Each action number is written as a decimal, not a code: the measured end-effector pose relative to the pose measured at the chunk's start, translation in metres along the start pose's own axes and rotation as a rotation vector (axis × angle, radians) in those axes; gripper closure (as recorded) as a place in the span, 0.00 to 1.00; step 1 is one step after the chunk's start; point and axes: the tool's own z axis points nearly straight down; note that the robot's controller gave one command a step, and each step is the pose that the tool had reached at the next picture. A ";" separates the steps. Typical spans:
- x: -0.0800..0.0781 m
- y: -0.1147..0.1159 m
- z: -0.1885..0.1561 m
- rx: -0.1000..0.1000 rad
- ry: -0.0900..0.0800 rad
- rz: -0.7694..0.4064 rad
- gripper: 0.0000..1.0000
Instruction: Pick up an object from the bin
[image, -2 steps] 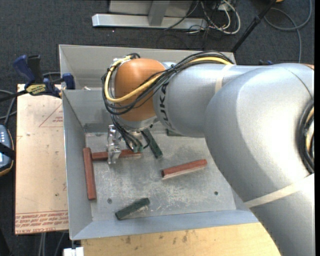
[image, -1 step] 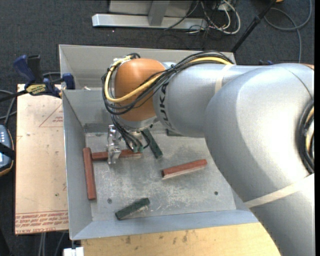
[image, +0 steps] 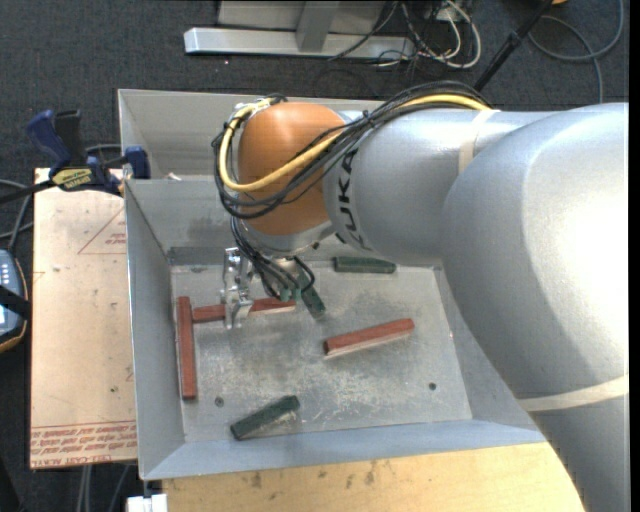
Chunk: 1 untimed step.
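One silver arm (the largest item in view) enters from the right and covers the upper right of the bin. The grey metal bin has sloped walls and a scuffed flat floor. The orange wrist cover, looped with yellow and black cables, hangs above the floor's upper left area.

Six small bars lie loose on the floor, none stacked:
- The left red-brown bar runs along the foot of the left wall.
- The level red-brown bar lies crosswise, just beside that bar's upper end.
- The tilted red-brown bar lies mid-floor, apart from the others.
- The far green bar lies by the back wall.
- The near green bar lies by the front wall.
- The short green bar is partly hidden under the wrist.

The gripper is down at the left half of the level red-brown bar. Whether the gripper is apart, together or clamped on it cannot be told
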 end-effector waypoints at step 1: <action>-0.024 0.008 -0.129 -0.001 -0.008 0.038 1.00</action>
